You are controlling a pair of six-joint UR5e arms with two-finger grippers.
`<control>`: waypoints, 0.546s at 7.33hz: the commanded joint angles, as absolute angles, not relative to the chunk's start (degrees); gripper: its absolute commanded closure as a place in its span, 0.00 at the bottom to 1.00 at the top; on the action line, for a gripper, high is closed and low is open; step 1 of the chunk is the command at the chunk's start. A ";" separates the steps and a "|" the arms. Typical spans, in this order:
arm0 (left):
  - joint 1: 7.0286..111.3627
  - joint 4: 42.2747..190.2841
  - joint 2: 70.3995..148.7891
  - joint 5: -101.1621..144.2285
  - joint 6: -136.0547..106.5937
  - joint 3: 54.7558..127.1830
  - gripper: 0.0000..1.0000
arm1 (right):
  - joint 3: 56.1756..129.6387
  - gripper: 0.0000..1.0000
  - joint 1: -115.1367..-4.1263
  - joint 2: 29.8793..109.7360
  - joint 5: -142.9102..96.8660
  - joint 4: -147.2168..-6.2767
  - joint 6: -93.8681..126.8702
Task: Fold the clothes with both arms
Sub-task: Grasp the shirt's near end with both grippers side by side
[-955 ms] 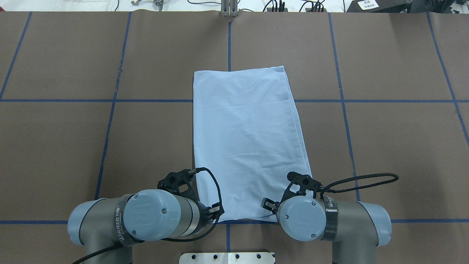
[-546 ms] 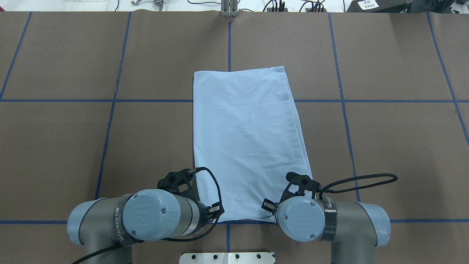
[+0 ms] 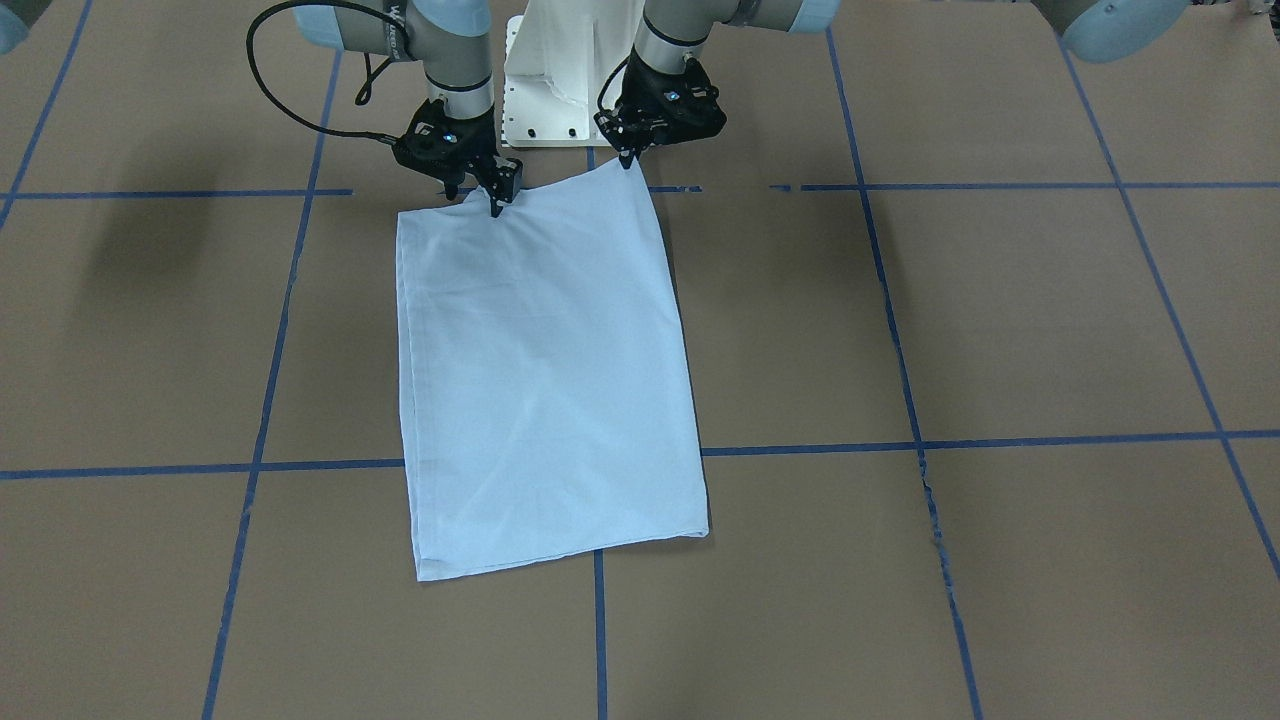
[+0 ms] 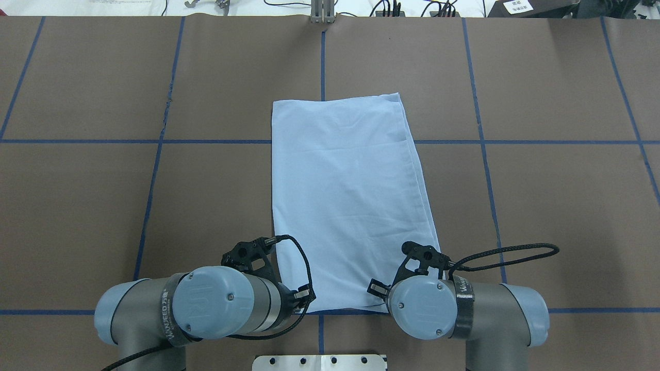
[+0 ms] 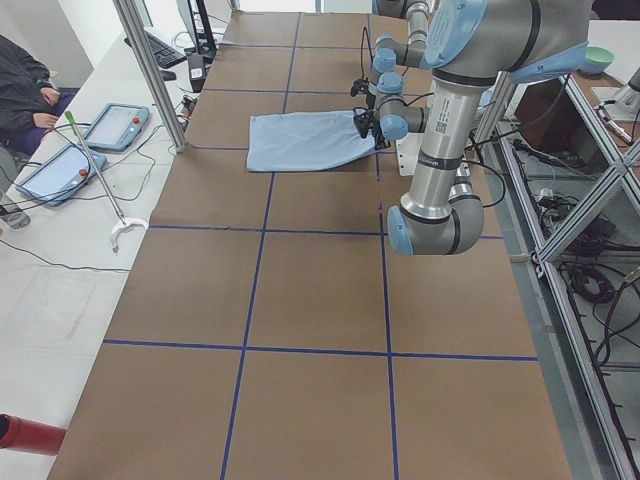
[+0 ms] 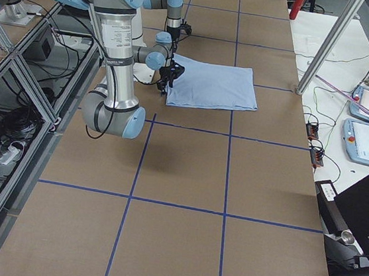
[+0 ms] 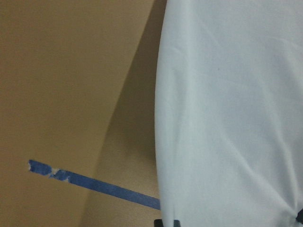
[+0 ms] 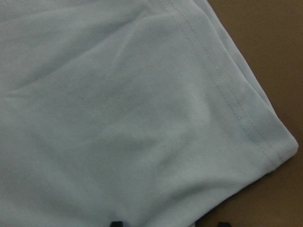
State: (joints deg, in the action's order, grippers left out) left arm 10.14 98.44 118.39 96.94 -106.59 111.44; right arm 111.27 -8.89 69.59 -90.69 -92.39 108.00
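Fingers [image 3: 498, 194] of left gripper [image 3: 629, 159] pinch T-shirt [image 3: 540, 370]

We see 1 light blue T-shirt [image 4: 350, 201] folded into a long rectangle, with 1 of 2 arms pinching its near end.
It lies flat and mostly smooth, its long side running away from the robot and a stitched hem along its right side. The left arm [image 4: 154, 314] and right arm [image 4: 495, 309], grey with light blue caps, bend down over the near edge. The left gripper [image 3: 630, 160] clamps 1 corner. The right gripper [image 3: 495, 203] is closing on the edge a little in from the other, and the cloth peaks at the left one.
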 commanded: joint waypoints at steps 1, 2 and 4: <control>10.20 98.44 118.39 96.94 -106.52 111.45 1.00 | 111.44 0.75 -9.05 69.35 -90.62 -92.37 107.84; 10.20 98.44 118.39 96.94 -106.52 111.45 1.00 | 111.53 0.77 -9.31 69.00 -90.70 -92.46 107.75; 10.20 98.44 118.56 96.94 -106.52 111.45 1.00 | 111.53 0.84 -9.58 68.64 -90.70 -92.46 107.67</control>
